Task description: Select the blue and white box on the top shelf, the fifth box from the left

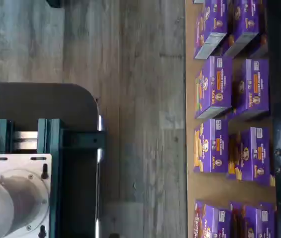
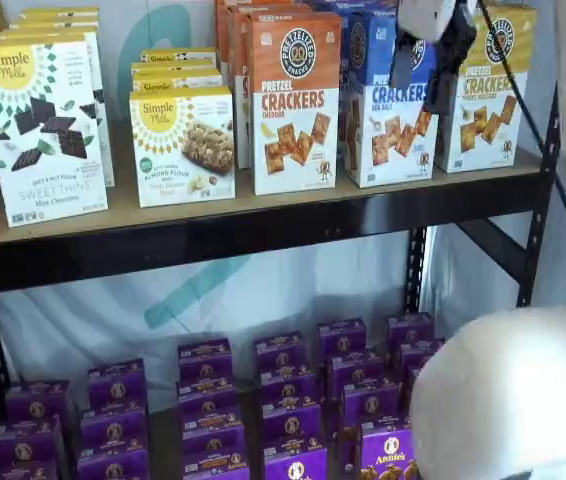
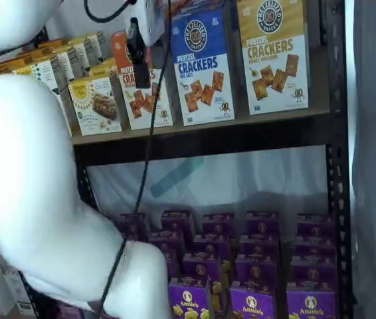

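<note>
The blue and white box (image 2: 388,140) (image 3: 204,66) stands upright on the top shelf (image 2: 263,232) (image 3: 208,136), between an orange-topped cracker box (image 2: 293,100) and a yellow-topped one (image 2: 483,90). My gripper (image 2: 421,90) hangs from the upper edge of a shelf view, in front of this box's upper right part. Its two black fingers (image 2: 401,65) stand apart, with the box's blue face showing through the gap, so it is open and holds nothing. In a shelf view only one finger (image 3: 138,60) shows, side-on, ahead of the orange box. The wrist view does not show the box.
Simple Mills boxes (image 2: 43,120) fill the shelf's left part. Several purple Annie's boxes (image 2: 293,400) (image 1: 212,89) stand on the lower shelf. My white arm (image 2: 513,400) (image 3: 35,199) bulks in the foreground, with a black cable (image 3: 145,166) hanging beside it. A black upright (image 2: 538,210) bounds the right end.
</note>
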